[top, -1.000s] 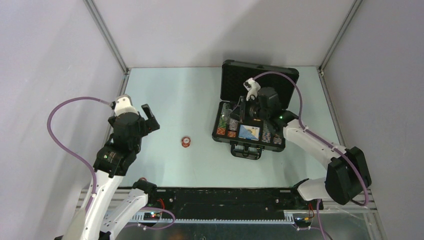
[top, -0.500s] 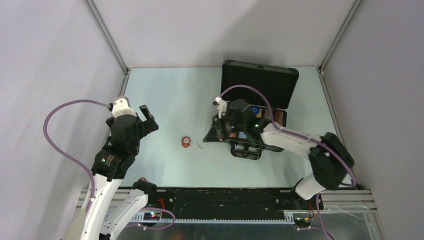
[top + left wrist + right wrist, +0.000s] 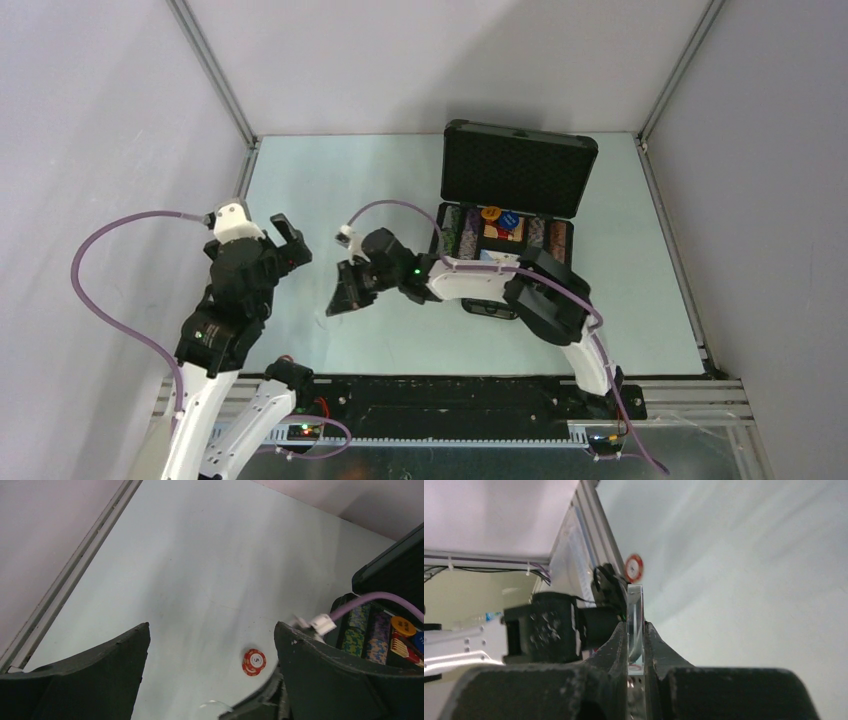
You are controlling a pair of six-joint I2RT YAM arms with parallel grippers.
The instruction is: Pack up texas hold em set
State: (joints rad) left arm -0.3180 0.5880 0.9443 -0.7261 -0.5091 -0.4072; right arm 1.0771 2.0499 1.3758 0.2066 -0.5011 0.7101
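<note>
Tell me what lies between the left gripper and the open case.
A small stack of red-white chips and the right gripper, jaws shut on a clear thin piece; the left wrist view shows both.

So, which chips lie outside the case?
The small stack of red-white chips, alone on the table; the other chips sit in rows inside the open case.

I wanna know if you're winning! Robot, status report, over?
Left hand open. Right hand shut on clear piece. Red-white chips loose on table, case open. Nothing seen blocking.
</note>
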